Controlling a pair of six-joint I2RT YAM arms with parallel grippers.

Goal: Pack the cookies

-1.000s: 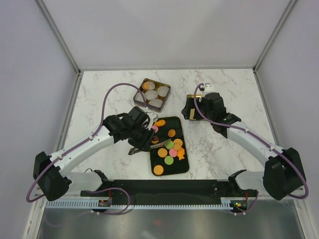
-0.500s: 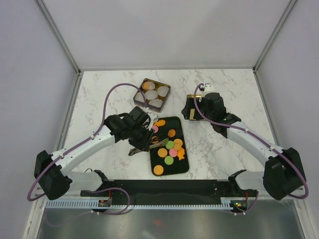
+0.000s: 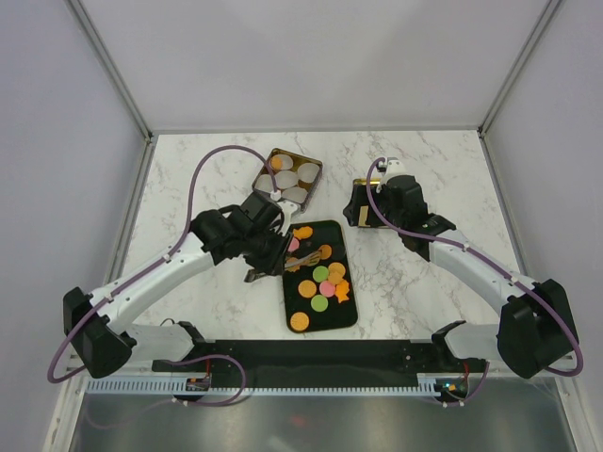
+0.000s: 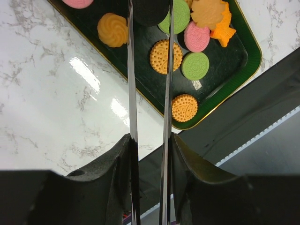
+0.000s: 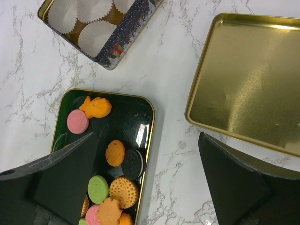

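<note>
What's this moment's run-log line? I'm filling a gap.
left fingers gripping tongs with dark cookie over tray | right fingers open, empty | tin holds one orange cookie

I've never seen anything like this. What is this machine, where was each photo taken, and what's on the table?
These are two robot arms bolted to a marble table. One picture looks down from above; the other two come from a camera on each wrist. A dark tray holds colourful cookies; nearby lie a tin of white paper cups and a gold lid. The left claw grips metal tongs, with a dark cookie between their tips. The right claw hangs open and empty.
</note>
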